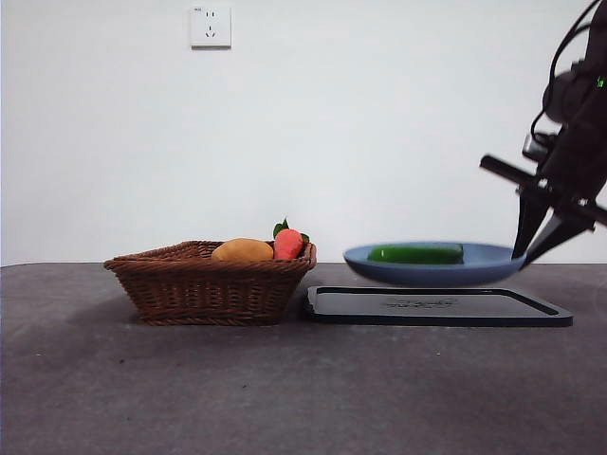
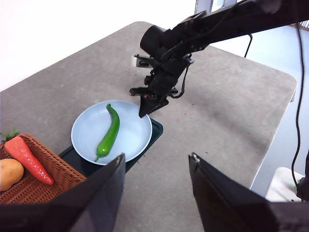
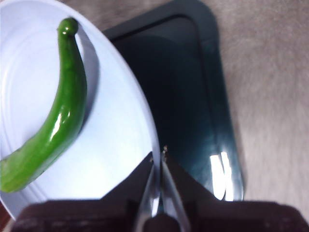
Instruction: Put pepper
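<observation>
A: Front cam: one pepper [image 1: 415, 253] lying on one blue plate [image 1: 493, 265] held above one dark tray [image 1: 438, 306]; one basket [image 1: 210, 282].

B: Left wrist: left gripper [image 2: 154, 170] part open, empty.

A: Right wrist: right gripper [image 3: 158, 155] pinching the plate's rim.

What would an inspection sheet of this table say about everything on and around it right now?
Surface: grey table, bare in front.
Job's things: glossy green pepper lying on the round pale-blue plate; plate lifted above the dark rectangular tray.
Clutter: brown wicker basket holding a red-orange piece with green leaves and a yellow-orange oval fruit.
Grippers: right gripper shut on the plate's rim; left gripper open, apart from everything.
Cables: black cables along the right arm.
Surroundings: white wall with a white socket.
</observation>
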`<state>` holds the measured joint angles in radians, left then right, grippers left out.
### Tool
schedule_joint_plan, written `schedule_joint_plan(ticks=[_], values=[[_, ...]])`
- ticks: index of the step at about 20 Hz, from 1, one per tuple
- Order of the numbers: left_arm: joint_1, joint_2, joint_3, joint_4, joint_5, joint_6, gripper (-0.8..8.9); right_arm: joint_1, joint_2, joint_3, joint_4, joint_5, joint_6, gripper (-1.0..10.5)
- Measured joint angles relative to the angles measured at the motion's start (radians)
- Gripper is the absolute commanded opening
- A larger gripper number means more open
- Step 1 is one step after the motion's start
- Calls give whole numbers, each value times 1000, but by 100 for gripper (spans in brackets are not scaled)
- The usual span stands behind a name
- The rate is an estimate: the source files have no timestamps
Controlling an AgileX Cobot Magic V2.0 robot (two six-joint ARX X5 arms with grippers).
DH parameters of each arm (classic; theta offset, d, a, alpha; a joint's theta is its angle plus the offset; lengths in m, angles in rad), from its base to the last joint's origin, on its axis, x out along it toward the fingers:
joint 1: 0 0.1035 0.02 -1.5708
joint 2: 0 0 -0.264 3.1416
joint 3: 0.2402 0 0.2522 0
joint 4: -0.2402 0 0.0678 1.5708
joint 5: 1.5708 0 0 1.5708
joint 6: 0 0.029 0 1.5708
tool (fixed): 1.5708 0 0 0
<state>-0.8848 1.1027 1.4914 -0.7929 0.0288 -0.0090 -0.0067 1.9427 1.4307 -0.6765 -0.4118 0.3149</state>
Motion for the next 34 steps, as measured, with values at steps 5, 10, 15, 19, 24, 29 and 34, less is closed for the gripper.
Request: schedule_joint_plan(ticks=[5, 10, 15, 19, 24, 29, 34], values=[[0, 0, 0, 0, 0, -10, 238, 0, 58, 0, 6, 0, -14, 5], [0, 0, 0, 0, 0, -11, 238, 0, 59, 0, 16, 0, -34, 81], [0, 0, 0, -2, 0, -11, 238, 0, 58, 0, 8, 1, -47, 146], [0, 0, 0, -40, -1, -11, 238, -14, -15, 0, -88, 24, -85, 146], [0, 0, 0, -56, -49, -11, 232, -16, -329, 2, -241, 21, -176, 145], [0, 0, 0, -79, -52, -11, 232, 71, -661, 2, -456, 19, -264, 142], [0, 0, 0, -82, -52, -11, 222, 189, -916, 2, -635, 19, -278, 140]])
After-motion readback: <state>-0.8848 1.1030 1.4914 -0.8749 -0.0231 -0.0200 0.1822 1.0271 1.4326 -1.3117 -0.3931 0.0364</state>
